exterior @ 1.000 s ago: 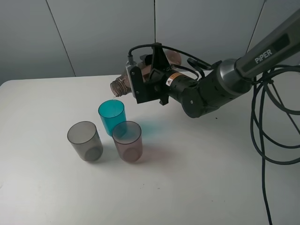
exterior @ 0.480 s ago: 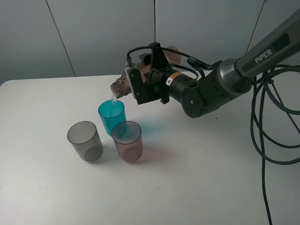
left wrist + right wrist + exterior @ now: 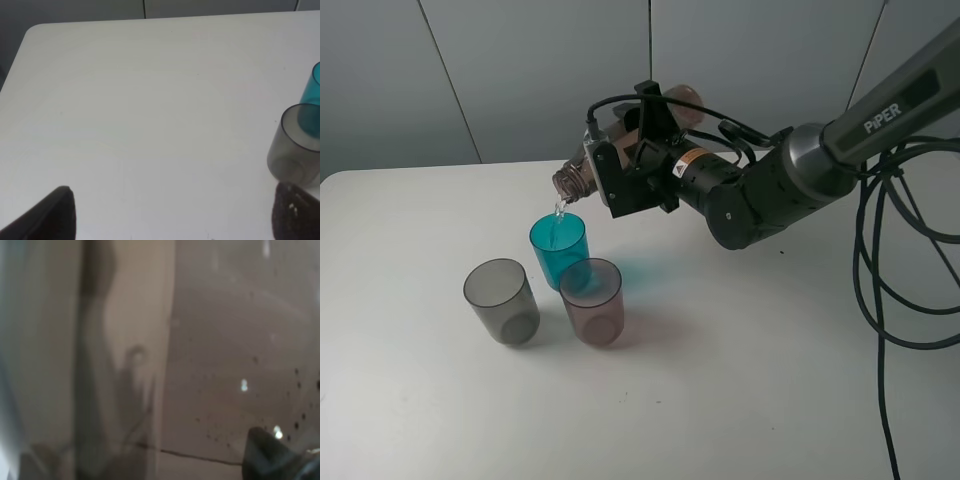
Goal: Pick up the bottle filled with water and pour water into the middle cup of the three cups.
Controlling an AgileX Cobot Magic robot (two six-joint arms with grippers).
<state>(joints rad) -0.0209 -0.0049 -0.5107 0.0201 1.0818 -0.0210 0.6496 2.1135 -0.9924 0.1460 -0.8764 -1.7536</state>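
My right gripper (image 3: 632,160) is shut on the smoky brown bottle (image 3: 582,178), held tipped over with its open neck down-left, just above the teal middle cup (image 3: 558,250). A thin stream of water falls from the neck into that cup. The smoky grey cup (image 3: 501,300) stands front left and the pinkish-mauve cup (image 3: 592,300) front right, touching the teal one. The bottle (image 3: 200,365) fills the right wrist view. In the left wrist view the grey cup (image 3: 296,150) and an edge of the teal cup (image 3: 312,90) show; my left gripper's fingertips (image 3: 55,212) are spread apart with nothing between.
The white table (image 3: 740,380) carries only the cups. Black cables (image 3: 890,290) hang at the right by the right arm. A grey panelled wall stands behind the table's far edge.
The bottle has tipped further, its base rising and neck staying at about the same height. Water that had already begun to flow still streams into the teal cup.
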